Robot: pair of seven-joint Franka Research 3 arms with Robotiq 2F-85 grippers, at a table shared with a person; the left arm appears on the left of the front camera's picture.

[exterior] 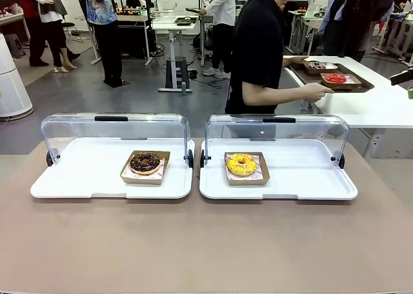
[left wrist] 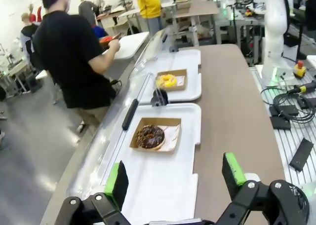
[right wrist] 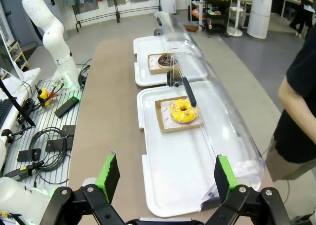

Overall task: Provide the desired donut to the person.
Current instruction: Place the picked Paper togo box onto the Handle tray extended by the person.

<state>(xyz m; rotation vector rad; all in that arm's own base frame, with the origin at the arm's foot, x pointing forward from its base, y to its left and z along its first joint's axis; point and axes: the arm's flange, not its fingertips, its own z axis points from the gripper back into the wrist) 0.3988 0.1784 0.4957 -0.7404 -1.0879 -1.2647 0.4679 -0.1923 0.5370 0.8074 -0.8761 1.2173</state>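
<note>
Two donuts sit on the bench, each in a shallow brown card tray on its own white tray, with the clear lids swung up and back. The chocolate donut lies on the left white tray; the yellow donut lies on the right white tray. The person stands at the far side, turned away toward another bench, holding a dark tray that carries other items, so which donut is wanted cannot be told yet. The left tool hangs above the near end of the left white tray, jaws spread wide and holding nothing, with the chocolate donut ahead of it. The right tool hangs likewise over the near end of the right white tray, wide open and empty, the yellow donut ahead. Either donut is probably light, soft and easily crushed, with icing that would smear and stick to the pads, so the donut itself is a poor place to pinch. The card tray under it looks thin and bendable but clean; gripping one of its raised side walls, or spanning it across two opposite walls, seems the better hold, kept level so the donut does not slide out.
</note>
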